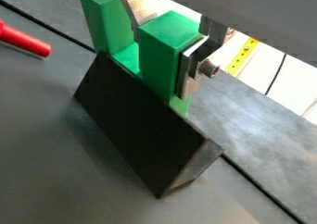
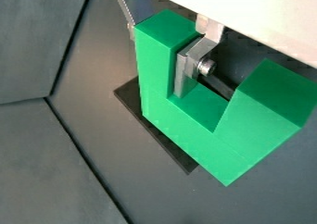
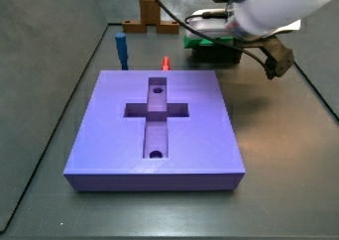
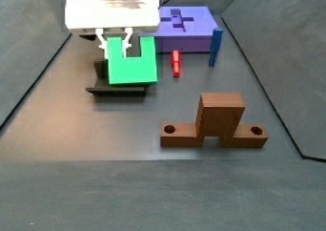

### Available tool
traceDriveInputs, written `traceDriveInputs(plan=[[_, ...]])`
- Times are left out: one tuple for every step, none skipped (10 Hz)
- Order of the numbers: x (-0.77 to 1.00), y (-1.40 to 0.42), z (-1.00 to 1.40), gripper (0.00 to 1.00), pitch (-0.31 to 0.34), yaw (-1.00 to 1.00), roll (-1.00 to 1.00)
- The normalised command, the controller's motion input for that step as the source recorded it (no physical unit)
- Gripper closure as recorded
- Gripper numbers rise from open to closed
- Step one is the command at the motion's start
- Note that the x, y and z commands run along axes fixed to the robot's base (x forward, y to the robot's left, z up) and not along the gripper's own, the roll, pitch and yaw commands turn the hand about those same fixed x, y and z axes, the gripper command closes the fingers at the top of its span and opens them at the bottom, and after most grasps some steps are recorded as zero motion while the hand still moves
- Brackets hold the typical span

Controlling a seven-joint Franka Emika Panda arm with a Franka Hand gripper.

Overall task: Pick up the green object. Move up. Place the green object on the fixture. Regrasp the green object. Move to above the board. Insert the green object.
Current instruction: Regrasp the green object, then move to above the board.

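Starting with the largest item, you will find the board (image 3: 157, 125) lying flat on the dark table (image 4: 128, 178), its cross-shaped recess and two small round holes facing up; in a side view it sits at the far end of the table (image 4: 189, 25). Next in size is an orange-brown wooden block (image 4: 220, 122), upright on a flat base with a hole at each end, standing well apart from the board and alone on the near part of the table. You then have the fixture (image 1: 143, 126), a dark box-like holder on a base plate (image 4: 117, 88), near the board but not touching it. The green object (image 2: 205, 117) stands in the fixture with its two prongs pointing up and the square notch between them. The gripper (image 1: 192, 68) is down at this piece, and one silver finger (image 2: 192, 72) lies flat against the inner face of a prong; the jaws are clamped on it. Smaller still, a thin blue peg (image 3: 121, 49) stands upright beside the board's far corner, and a small red piece (image 4: 174, 62) lies on the table between the board and the fixture.
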Motion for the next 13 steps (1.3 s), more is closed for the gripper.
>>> traceDriveInputs(plan=[[0.0,0.0,0.0,1.0,0.0,0.0,0.0],[0.0,0.0,0.0,1.0,0.0,0.0,0.0],[0.0,0.0,0.0,1.0,0.0,0.0,0.0],[0.0,0.0,0.0,1.0,0.0,0.0,0.0],[0.0,0.0,0.0,1.0,0.0,0.0,0.0],[0.0,0.0,0.0,1.0,0.0,0.0,0.0],[0.0,0.0,1.4,1.0,0.0,0.0,0.0],[0.02,0.01,1.4,1.0,0.005,0.0,-0.01],[-0.01,0.02,1.4,1.0,0.01,-0.03,-0.08],[0.0,0.02,1.4,1.0,0.014,-0.01,-0.05],[0.01,0.01,1.4,1.0,0.038,-0.01,-0.01],[0.0,0.0,1.4,1.0,0.048,0.0,0.0],[0.02,0.01,1.4,1.0,0.051,0.01,-0.01]])
